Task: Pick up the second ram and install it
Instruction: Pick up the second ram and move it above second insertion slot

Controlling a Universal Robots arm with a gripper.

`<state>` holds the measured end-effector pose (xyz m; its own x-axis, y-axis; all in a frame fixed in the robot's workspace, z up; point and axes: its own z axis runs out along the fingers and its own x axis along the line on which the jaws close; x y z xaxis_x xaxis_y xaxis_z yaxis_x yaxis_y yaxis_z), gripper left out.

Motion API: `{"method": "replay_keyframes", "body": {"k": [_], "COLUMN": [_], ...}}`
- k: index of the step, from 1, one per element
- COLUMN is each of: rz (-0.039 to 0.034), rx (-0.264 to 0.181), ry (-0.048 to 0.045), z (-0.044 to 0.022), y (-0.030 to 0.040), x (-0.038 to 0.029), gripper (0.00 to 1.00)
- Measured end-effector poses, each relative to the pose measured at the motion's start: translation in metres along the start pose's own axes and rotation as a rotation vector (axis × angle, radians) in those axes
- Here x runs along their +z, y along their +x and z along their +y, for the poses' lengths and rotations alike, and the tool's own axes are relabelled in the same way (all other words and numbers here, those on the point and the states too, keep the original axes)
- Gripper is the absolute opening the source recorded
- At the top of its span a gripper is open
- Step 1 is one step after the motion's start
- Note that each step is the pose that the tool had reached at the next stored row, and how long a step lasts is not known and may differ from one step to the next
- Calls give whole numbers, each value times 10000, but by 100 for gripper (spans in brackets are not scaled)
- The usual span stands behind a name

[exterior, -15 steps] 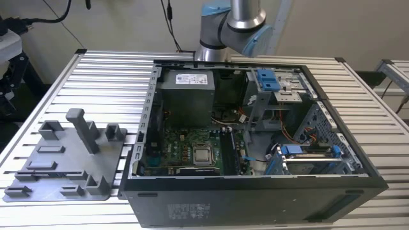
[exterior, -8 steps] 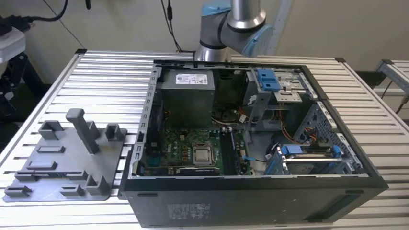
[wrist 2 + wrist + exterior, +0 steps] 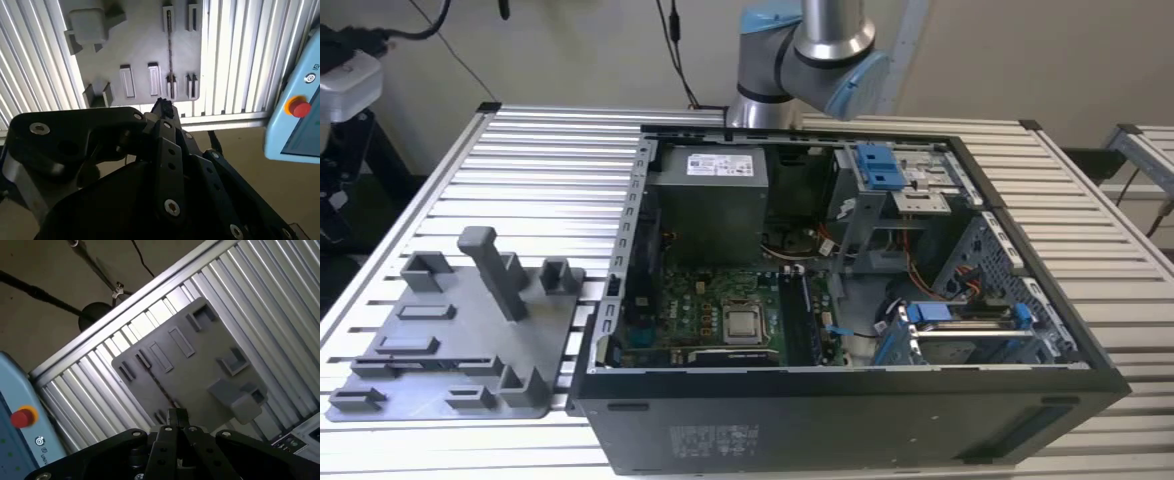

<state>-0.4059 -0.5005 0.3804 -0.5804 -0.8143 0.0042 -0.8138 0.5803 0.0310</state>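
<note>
While the open computer case (image 3: 854,385) sits on the slatted metal table (image 3: 547,170), my pincer (image 3: 162,107) hangs over the grey holder plate (image 3: 140,50), its two black fingers drawn tight together with nothing between them. The second ram (image 3: 170,50), a thin dark strip, stands on edge on that plate, seated in a slotted grey post at each end, just beside a second pair of such posts. In both wrist views my fingertips line up with the near end of the strip, close to the plate's edge; I cannot tell whether they touch it. In the exterior view the plate lies flat on the table at the exterior view's left, just beside the case wall, with a tall grey post (image 3: 491,268) rising from it. My arm (image 3: 807,45) stands behind the case at the table's far edge. Inside the case the green motherboard (image 3: 707,305) lies exposed next to the grey power-supply box (image 3: 707,195). In the second wrist view, a pale blue panel with a red button (image 3: 300,107) stands off the table.
</note>
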Motion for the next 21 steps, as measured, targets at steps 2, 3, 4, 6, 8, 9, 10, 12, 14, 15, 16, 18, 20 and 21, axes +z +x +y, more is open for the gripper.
{"method": "replay_keyframes", "body": {"k": [2,3,4,6,8,9,10,12,14,15,16,18,20,21], "rz": [21,29,36,49,60,66,73,85,96,101,107,117,128,133], "rx": [-360,-539,-720,-1079,-1448,-1629,-1808,-2173,-2538,-2716,-2887,-3239,-3583,-3760], "ry": [8,10,13,15,17,19,20,22,25,26,27,28,30,31], "z": [1,1,1,1,1,1,1,1,1,1,1,1,2,2], "y": [0,0,0,0,0,0,0,0,-1,-1,-1,-1,-1,-1], "x": [0,0,1,1,1,2,2,2,3,3,3,3,3,4], "gripper": [11,11,11,11,11,11,11,11,11,11,11,11,11,11]}}
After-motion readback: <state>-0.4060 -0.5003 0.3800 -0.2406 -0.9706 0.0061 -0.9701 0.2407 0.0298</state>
